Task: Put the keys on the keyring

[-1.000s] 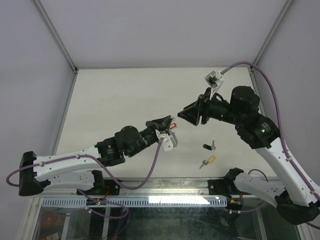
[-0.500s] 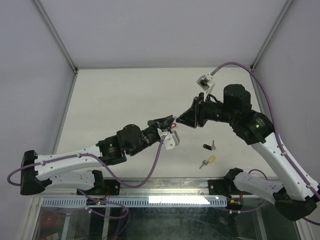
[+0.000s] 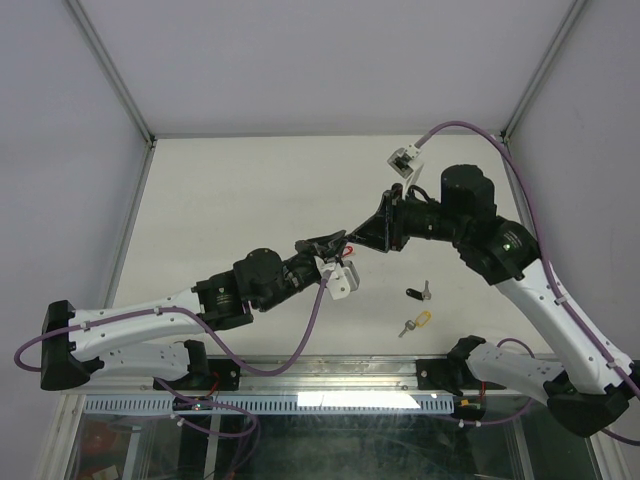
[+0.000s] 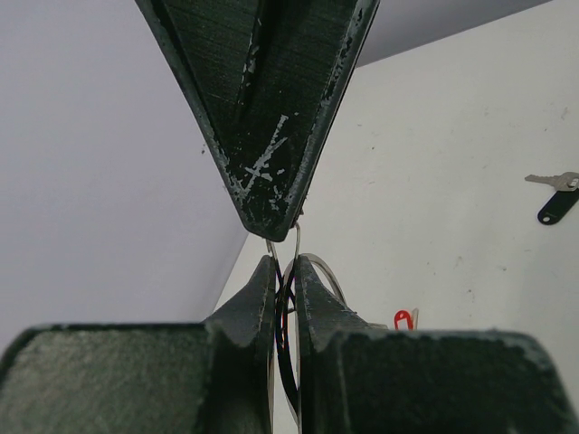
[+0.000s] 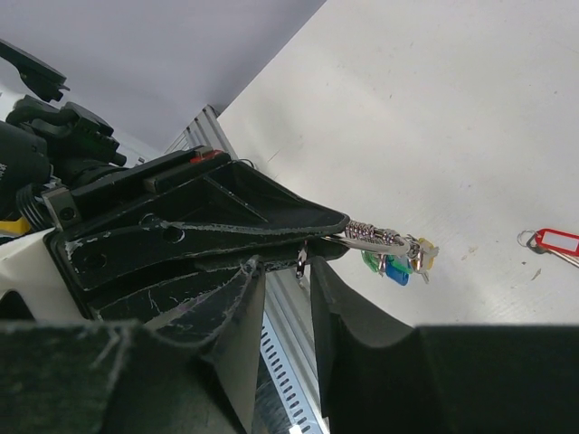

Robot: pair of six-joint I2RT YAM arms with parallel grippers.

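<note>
My left gripper (image 4: 285,264) is shut on the thin silver keyring (image 4: 296,238), held edge-on above the table. The right gripper (image 5: 288,268) faces it tip to tip. Its jaws stand narrowly open on either side of the keyring's edge (image 5: 301,260), with a gap showing on both sides. A bunch of green, blue and yellow keys (image 5: 398,260) hangs from a silver clasp at the left gripper's tip. In the top view the left gripper (image 3: 337,242) and right gripper (image 3: 357,241) meet mid-table. A black key (image 3: 419,291) and a yellow key (image 3: 415,323) lie on the table.
A red tag (image 5: 552,242) lies on the white table beneath the grippers, also in the left wrist view as the red tag (image 4: 403,318). The black key (image 4: 555,201) lies to the right. The metal rail (image 3: 330,372) runs along the near edge.
The right gripper has moved left up to the left gripper's tip, and its jaws have narrowed around the keyring. The left arm has shifted only slightly and stays shut.
</note>
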